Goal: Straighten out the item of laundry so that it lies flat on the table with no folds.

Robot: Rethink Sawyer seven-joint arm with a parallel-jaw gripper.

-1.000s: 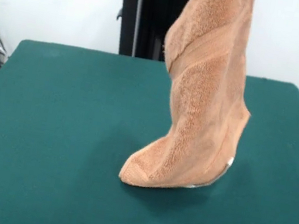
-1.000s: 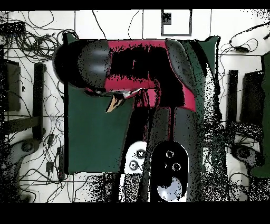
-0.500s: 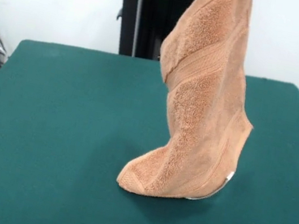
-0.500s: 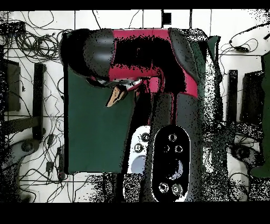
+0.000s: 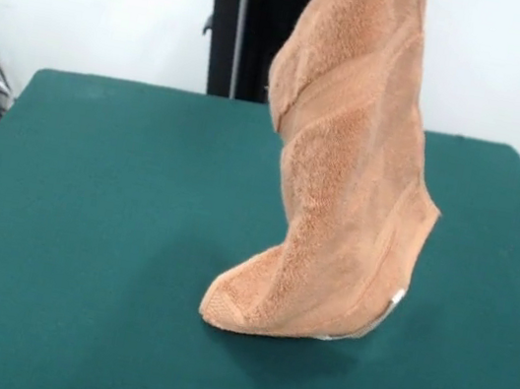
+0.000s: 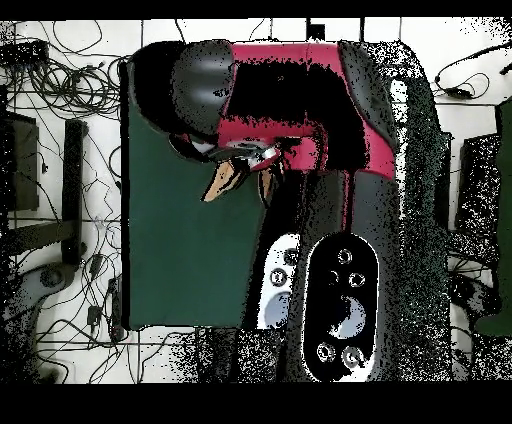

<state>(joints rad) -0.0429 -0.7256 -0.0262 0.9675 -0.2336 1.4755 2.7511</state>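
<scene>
1. The towel hangs in a tall, twisted column over the middle of the desk. Its top runs out of the front view at the upper edge, and its lower end curls into a rounded toe that rests on or just above the green surface.
2. The end effector itself is not visible in the front view. In the overhead view the red and black arm is above the cloth, and its fingers are pinched closed, holding the towel's top.
3. Handling: the cloth looks soft, limp and light. It drapes under its own weight and folds wherever it is unsupported, so it will not hold a shape or push flat by itself.
4. Its terry pile looks grippy against the felt-like desk top, so a dragged edge should catch and help the fabric unroll.
5. The best hold, in my judgement, is a corner or a hemmed edge, where the weave is denser and a single layer can be pinched.
6. Texture and shape: light orange-tan looped terry, with a flat woven band crossing diagonally. A small white tag peeks out at the lower right hem.
</scene>
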